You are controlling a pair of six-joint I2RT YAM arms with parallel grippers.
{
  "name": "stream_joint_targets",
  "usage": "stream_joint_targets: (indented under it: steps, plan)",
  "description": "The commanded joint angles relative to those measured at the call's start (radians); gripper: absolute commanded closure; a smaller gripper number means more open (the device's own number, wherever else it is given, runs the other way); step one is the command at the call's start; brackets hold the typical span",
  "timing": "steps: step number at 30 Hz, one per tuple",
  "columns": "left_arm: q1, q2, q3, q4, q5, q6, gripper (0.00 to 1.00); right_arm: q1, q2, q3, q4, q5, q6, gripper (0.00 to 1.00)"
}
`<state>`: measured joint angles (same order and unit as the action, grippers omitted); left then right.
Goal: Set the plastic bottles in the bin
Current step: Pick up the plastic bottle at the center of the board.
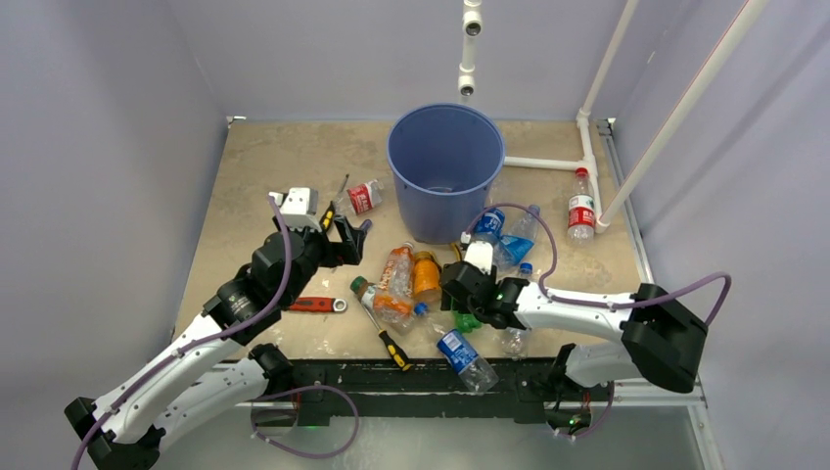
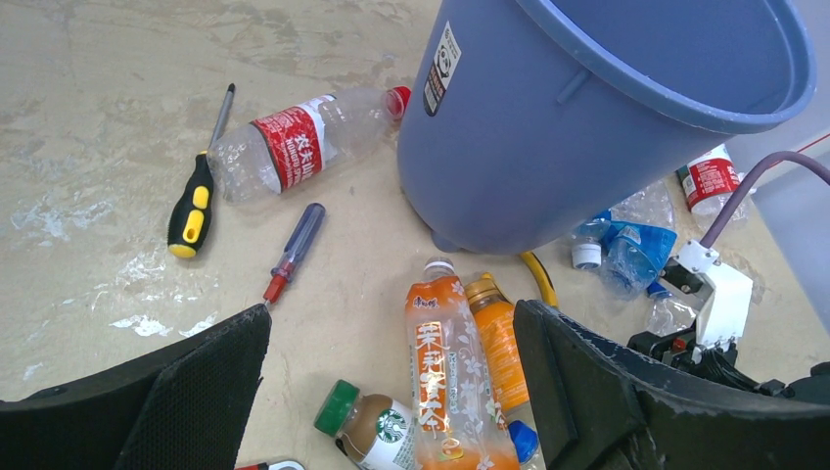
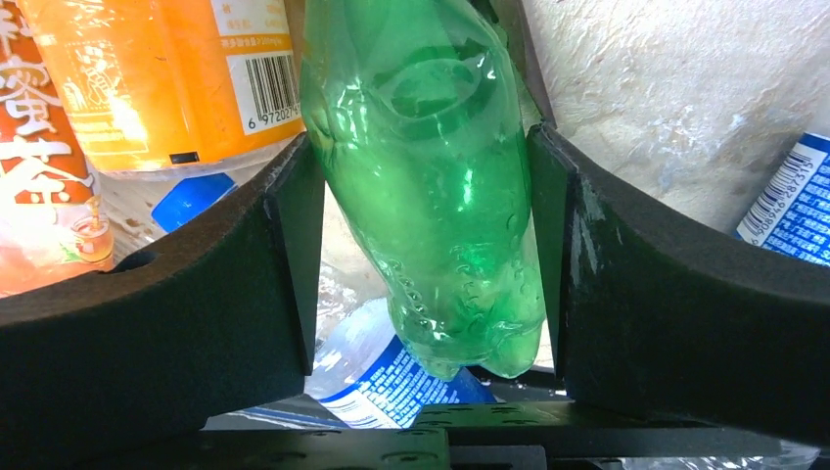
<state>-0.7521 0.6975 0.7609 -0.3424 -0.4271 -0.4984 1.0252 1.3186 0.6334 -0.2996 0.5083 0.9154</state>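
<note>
Top view: we read step as bottle pick-up, none visible yet inside bin (image 1: 445, 166), which stands upright at far middle of table (image 1: 264, 166). Right gripper (image 1: 465, 308) sits low in pile just before bin. We count roughly nine bottles (pile tangled), two yellow-black screwdrivers (image 1: 394, 345), one red wrench (image 1: 315, 305).

Left wrist: left gripper (image 2: 391, 318) spread wide, empty, above orange tea bottle (image 2: 440, 382).

Right wrist: pads clamp green bottle (image 3: 421, 176) on both sides. Next, we judge: lift clear, carry over rim, release.
</note>
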Motion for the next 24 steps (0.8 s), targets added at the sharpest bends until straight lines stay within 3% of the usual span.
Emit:
stream_joint_targets:
  steps: [1, 8, 15, 20, 24]
  plan:
    - [0.003, 0.001, 0.004, 0.017, -0.008, -0.014, 0.07, -0.004, -0.049, 0.029, -0.040, 0.072, -0.020, 0.40]
    - [0.003, 0.009, 0.012, 0.019, -0.017, -0.007, 0.07, 0.005, -0.266, 0.125, -0.114, 0.032, -0.195, 0.44]
    - [0.002, -0.006, 0.070, 0.022, -0.048, -0.001, 0.07, 0.007, -0.450, 0.214, -0.137, -0.306, -0.448, 0.43]
    - [0.003, -0.021, 0.131, 0.084, -0.018, -0.001, 0.07, 0.007, -0.613, 0.223, -0.038, -0.501, -0.565, 0.44]
    - [0.003, -0.038, 0.137, 0.252, 0.151, 0.007, 0.04, 0.007, -0.704, 0.166, 0.170, -0.580, -0.578, 0.46]
